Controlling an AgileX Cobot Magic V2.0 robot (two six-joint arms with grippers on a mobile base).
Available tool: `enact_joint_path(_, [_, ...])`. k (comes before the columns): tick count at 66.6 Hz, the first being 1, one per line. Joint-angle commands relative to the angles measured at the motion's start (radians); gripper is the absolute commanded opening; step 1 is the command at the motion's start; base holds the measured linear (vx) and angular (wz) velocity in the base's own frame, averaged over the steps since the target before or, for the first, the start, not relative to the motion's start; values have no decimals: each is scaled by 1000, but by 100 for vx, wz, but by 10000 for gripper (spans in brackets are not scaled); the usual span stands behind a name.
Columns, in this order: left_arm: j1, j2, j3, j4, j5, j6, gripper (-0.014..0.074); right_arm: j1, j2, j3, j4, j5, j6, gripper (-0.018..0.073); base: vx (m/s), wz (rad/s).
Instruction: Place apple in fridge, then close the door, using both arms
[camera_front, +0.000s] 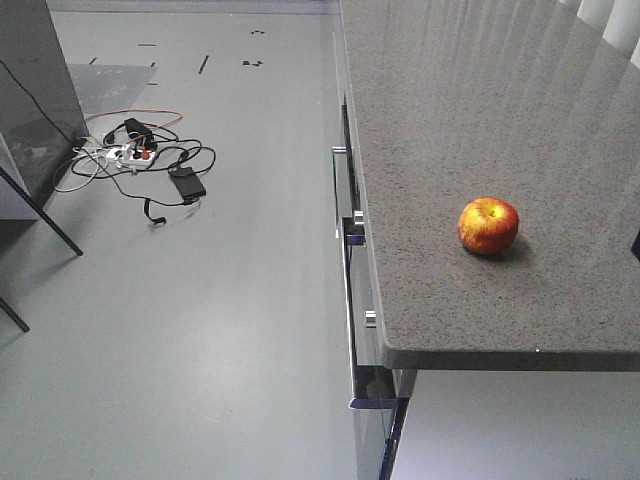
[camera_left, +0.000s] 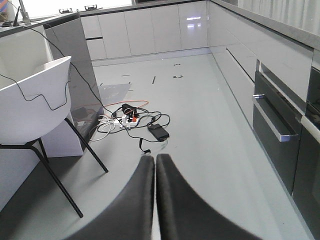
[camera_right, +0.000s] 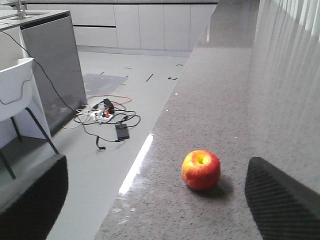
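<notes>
The shiny red-and-yellow round apple (camera_front: 488, 226) sits loose on the speckled grey stone counter (camera_front: 450, 120), at one o'clock just ahead of the right pincer (camera_right: 156, 165), spread wide apparently to straddle it, while the left pincer (camera_left: 154, 160), pressed together, hangs over the pale grey floor (camera_left: 200, 125), probably reserved for the door.

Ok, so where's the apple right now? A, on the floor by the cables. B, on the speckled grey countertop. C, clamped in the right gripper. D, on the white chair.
B: the apple rests on the countertop, and the right gripper is open with its fingers clear of it.
</notes>
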Motion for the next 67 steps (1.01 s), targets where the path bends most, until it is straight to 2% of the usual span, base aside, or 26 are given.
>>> enact_joint_path(1, [-3, -17, 15, -3, -64, -6, -8, -7, 30, -44, 3, -81, -58, 708, 0, 0])
enact_joint_path(10, [-3, -17, 15, -3, -64, -6, -8, -7, 142, -127, 2, -80, -97, 701, 0, 0])
enact_joint_path(26, [-3, -17, 15, -3, -64, -6, -8, -7, 477, -345, 3, -81, -145, 693, 0, 0])
enact_joint_path(50, [-3, -17, 15, -3, -64, -6, -8, -7, 983, -606, 30, -53, -136, 679, 0, 0])
enact_joint_path(67, [-3, -17, 15, -3, -64, -6, -8, -7, 1180, -718, 33, -49, -112, 669, 0, 0])
